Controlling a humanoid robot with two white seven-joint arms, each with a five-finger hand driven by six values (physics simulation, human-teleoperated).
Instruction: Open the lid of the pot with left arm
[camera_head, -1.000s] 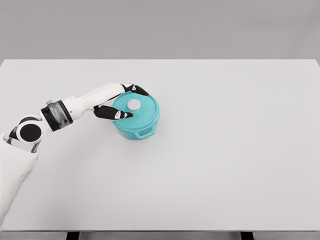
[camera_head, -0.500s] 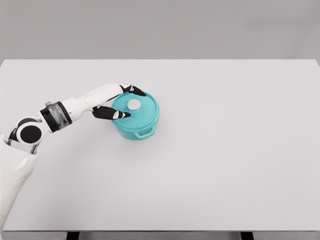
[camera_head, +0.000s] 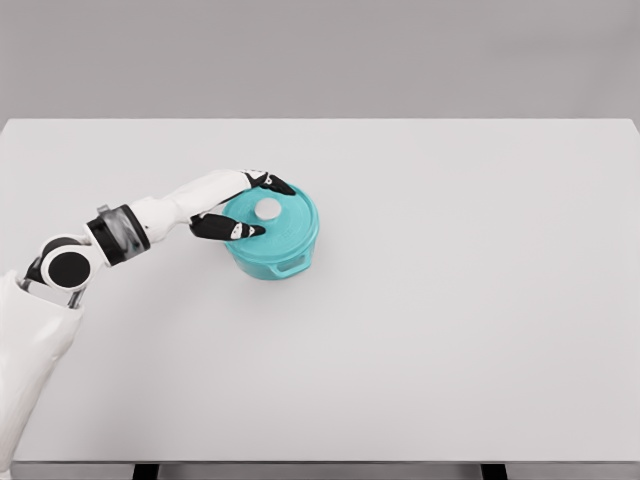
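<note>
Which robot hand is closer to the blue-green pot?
The left. The left robot hand is right at the pot, its dark fingers spread over the lid beside the white knob. The right robot hand is not in view.

White shells all along the left arm (camera_head: 150, 213), smooth and rounded. A dark grey-and-black band rings the forearm. There's a round black disc at the elbow joint. The left hand (camera_head: 235, 205) shows black fingers (camera_head: 228, 229) with small white markings.
</note>
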